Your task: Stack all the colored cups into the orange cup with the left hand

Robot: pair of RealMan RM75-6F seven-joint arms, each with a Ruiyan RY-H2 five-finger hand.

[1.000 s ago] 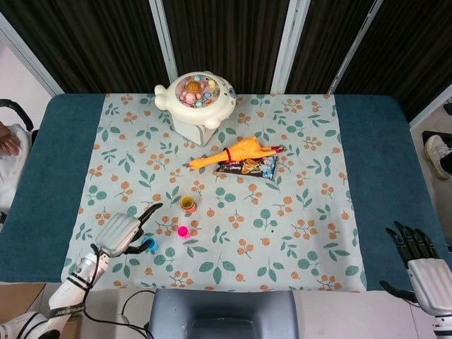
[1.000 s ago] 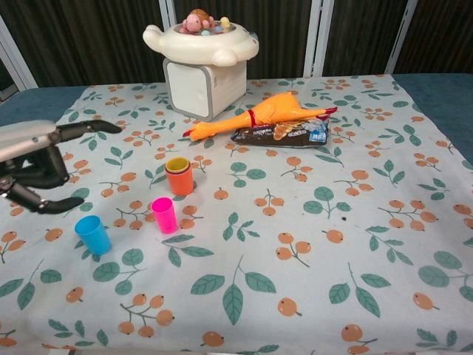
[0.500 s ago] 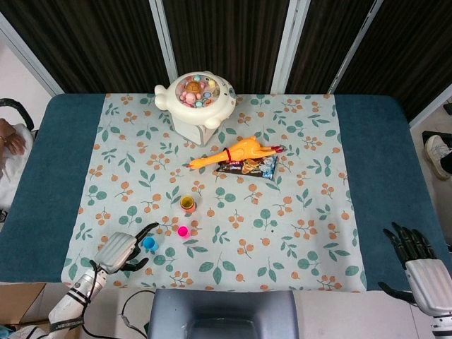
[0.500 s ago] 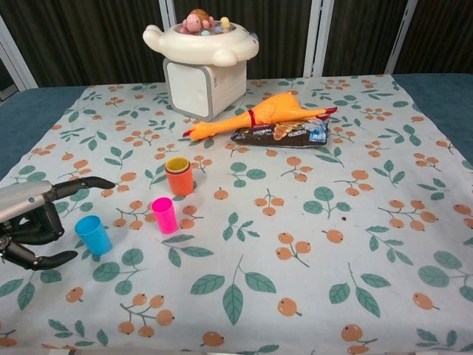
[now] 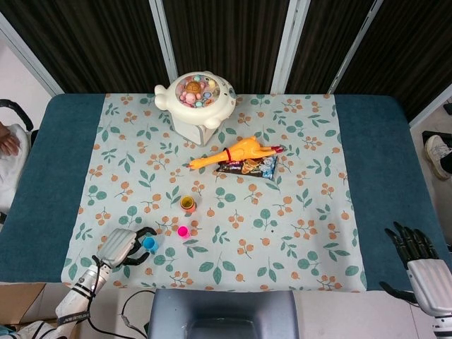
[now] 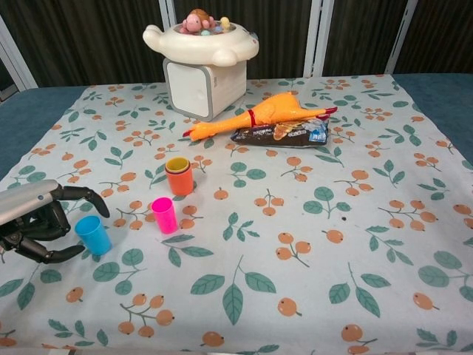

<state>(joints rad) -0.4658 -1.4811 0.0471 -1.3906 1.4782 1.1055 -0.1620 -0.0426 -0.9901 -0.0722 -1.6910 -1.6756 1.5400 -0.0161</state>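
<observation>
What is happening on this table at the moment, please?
The robot's left hand is curling its fingers around the blue cup near the front left of the table, apparently not yet gripping it. The pink cup stands alone beside it. The orange cup already has a yellow cup inside. The right hand waits off to the side.

The surface [image 5: 42, 183] is teal, covered by a pale cloth [image 6: 310, 244] printed with green leaves and orange berries. On it stand a blue cup [image 6: 93, 235], a pink cup [image 6: 165, 215] and an orange cup [image 6: 179, 177] with a yellow rim showing inside. The rubber chicken [image 6: 259, 116] is orange-yellow with a red band. The left hand [image 6: 33, 222] is silver-grey with black fingers [image 6: 83, 196]. The far toy machine [image 6: 201, 63] is cream, holding pastel balls.
</observation>
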